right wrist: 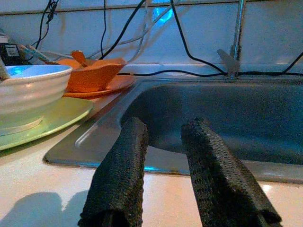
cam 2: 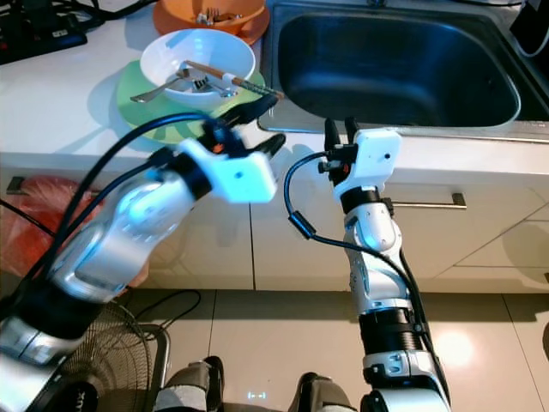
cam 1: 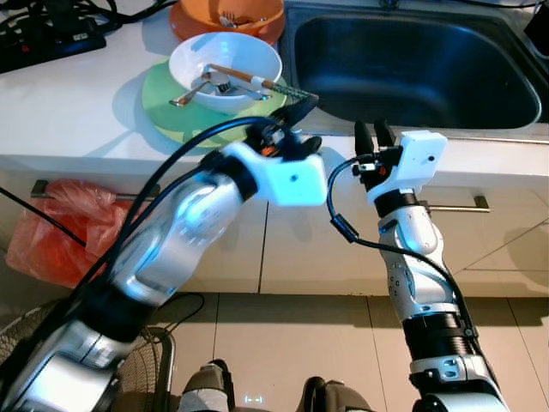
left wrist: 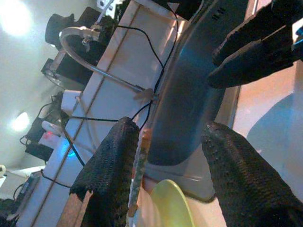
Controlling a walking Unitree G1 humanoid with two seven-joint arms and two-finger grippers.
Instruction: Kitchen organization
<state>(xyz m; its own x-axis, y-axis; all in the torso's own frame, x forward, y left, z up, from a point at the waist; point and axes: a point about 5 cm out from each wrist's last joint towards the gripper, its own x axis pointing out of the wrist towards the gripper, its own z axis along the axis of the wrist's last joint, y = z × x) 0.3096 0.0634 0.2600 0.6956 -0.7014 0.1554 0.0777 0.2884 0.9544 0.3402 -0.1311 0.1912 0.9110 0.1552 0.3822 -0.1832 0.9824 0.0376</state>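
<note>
A white bowl [cam 1: 225, 60] stands on a green plate [cam 1: 163, 107] at the counter's front, left of the steel sink [cam 1: 412, 69]. Brown chopsticks [cam 1: 257, 81] and a metal fork [cam 1: 193, 93] lie in the bowl; the chopstick tips stick out toward the sink. My left gripper [cam 1: 316, 118] is open at those tips, and in the left wrist view the chopsticks [left wrist: 141, 158] run along the inner side of one finger. My right gripper [cam 1: 375, 130] hovers at the counter edge before the sink, open with a narrow gap [right wrist: 163, 125] and holding nothing.
An orange bowl [cam 1: 227, 17] with cutlery sits on an orange plate behind the white bowl. A black power strip [cam 1: 43, 39] lies at the back left. Below the counter are a red plastic bag [cam 1: 64, 232], cabinet handles [cam 1: 455, 206] and a floor fan [cam 1: 146, 360].
</note>
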